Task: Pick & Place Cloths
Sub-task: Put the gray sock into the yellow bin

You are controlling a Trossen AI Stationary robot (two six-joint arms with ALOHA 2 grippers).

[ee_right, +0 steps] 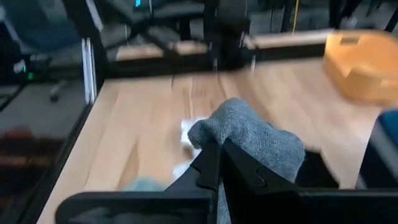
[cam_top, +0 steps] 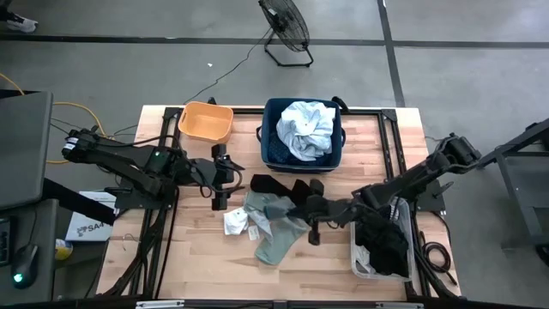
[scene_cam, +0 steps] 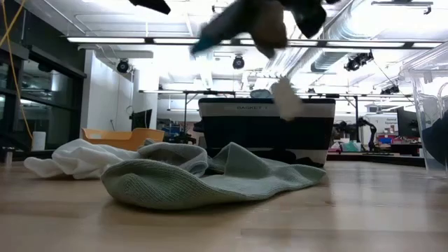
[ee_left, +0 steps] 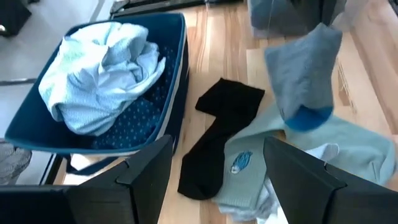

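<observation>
My right gripper (ee_right: 219, 149) hangs over the table's middle (cam_top: 310, 211), shut on a grey sock (ee_right: 252, 140) with a blue toe (ee_left: 305, 118). The low view shows that sock (scene_cam: 255, 21) high above the table. Below it a grey-green cloth (cam_top: 276, 233), a black piece (cam_top: 279, 184) and a small white piece (cam_top: 235, 223) lie flat on the wood. A pale blue-white shirt (cam_top: 307, 129) sits on dark-blue patterned fabric (ee_left: 134, 118) in the navy bin (cam_top: 273, 146). My left gripper (cam_top: 221, 182) is open, left of the pile, touching nothing. My right gripper pinches the grey sock between its two fingers at a bunched fold (ee_right: 239, 127) that bulges past the fingertips. The fingers come slanting down from the table's right. The sock is lifted clear and hangs below them, its blue toe end (ee_left: 306, 117) lowest.
An orange tub (cam_top: 206, 120) stands at the far left of the table. A clear bin (cam_top: 403, 257) holding black pieces (cam_top: 382, 245) stands at the near right, under my right arm. Bare wood shows along the near edge and at the near left.
</observation>
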